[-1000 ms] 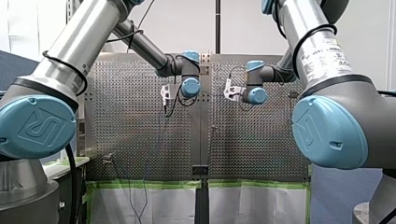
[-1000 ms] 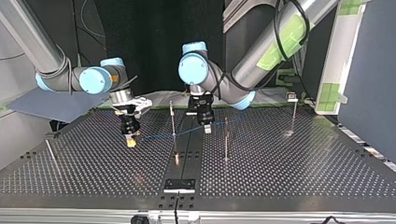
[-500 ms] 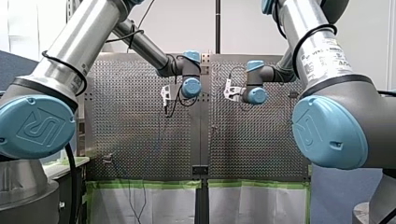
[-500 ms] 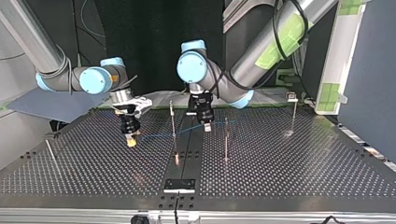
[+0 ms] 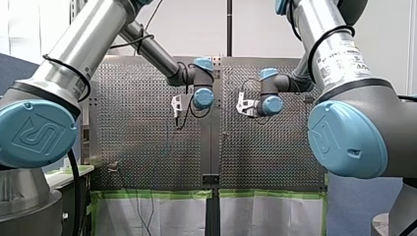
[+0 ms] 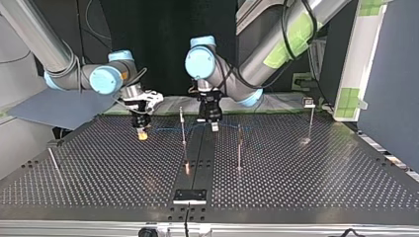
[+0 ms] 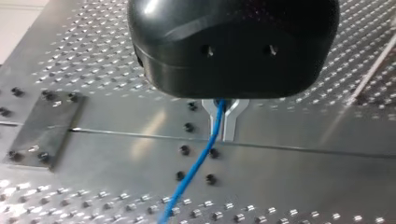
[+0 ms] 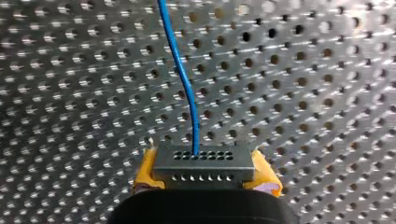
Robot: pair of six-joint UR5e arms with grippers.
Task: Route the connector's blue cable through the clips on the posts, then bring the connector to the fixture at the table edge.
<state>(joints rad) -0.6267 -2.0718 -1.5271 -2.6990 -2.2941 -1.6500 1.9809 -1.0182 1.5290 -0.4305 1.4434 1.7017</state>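
The perforated tabletop (image 6: 99, 168) filled most of the top view. My left arm (image 6: 276, 44) came down into it at that view's right and my right arm (image 6: 59, 64) at its left, and both reached toward the far middle of the tabletop.

My left pincer (image 7: 223, 126) was closed. In the left wrist view its metal fingers (image 7: 232, 123) stood tight on either side of the blue cable (image 7: 198, 161), which ran out from between them and slanted away over the tabletop. My right pincer (image 8: 205, 176) was clamped as well, its yellow pads (image 8: 145, 170) pressed against both ends of the connector (image 8: 204, 161), held clear of the tabletop.

In the top view, three upright posts (image 6: 183, 131) stood in the middle and toward the right. A dark plate (image 6: 190, 196) sat at the near edge, well apart from both pincers.

The connector was a small grey block with rows of holes. The cable left one hole in its upper row and ran away ahead of the right pincer. In the top view the cable stretched from the right pincer across the nearest post to the left pincer. I could not tell whether it sat in a clip there.
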